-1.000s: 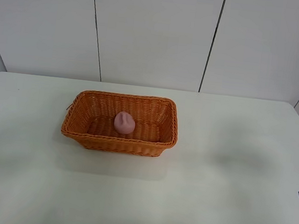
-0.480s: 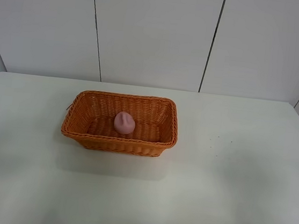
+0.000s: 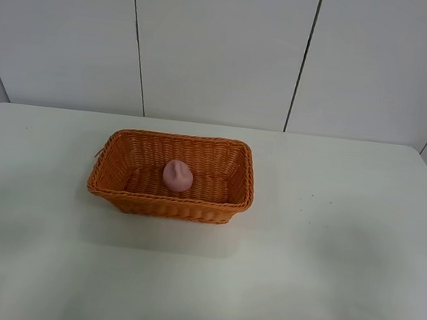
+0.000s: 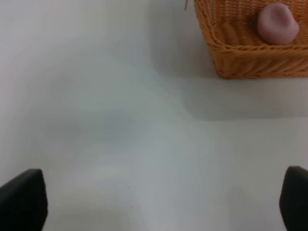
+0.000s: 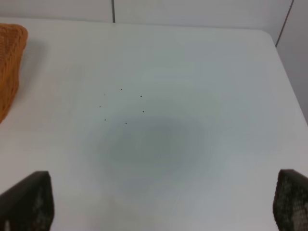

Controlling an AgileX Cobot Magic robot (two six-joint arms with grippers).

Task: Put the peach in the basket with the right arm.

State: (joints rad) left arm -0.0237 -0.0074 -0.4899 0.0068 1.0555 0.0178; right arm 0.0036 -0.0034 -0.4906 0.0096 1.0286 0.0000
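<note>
The pink peach (image 3: 178,175) lies inside the orange-brown wicker basket (image 3: 117,192), near the middle of its floor; the left wrist view shows the peach (image 4: 276,23) in the basket (image 4: 250,62) too. Neither arm appears in the exterior high view. My left gripper (image 4: 154,204) is open above bare table, its fingertips (image 4: 21,199) wide apart and well short of the basket. My right gripper (image 5: 156,204) is open as well, over the table to the right of the basket (image 5: 8,62), holding nothing.
The white table (image 3: 326,258) stretches around the basket. Several tiny dark specks (image 5: 122,106) dot the surface right of the basket. A white panelled wall (image 3: 219,45) stands behind the table's far edge.
A black piece of the right arm at the right edge of the exterior high view one second ago has left the view. Basket and peach have not moved.
</note>
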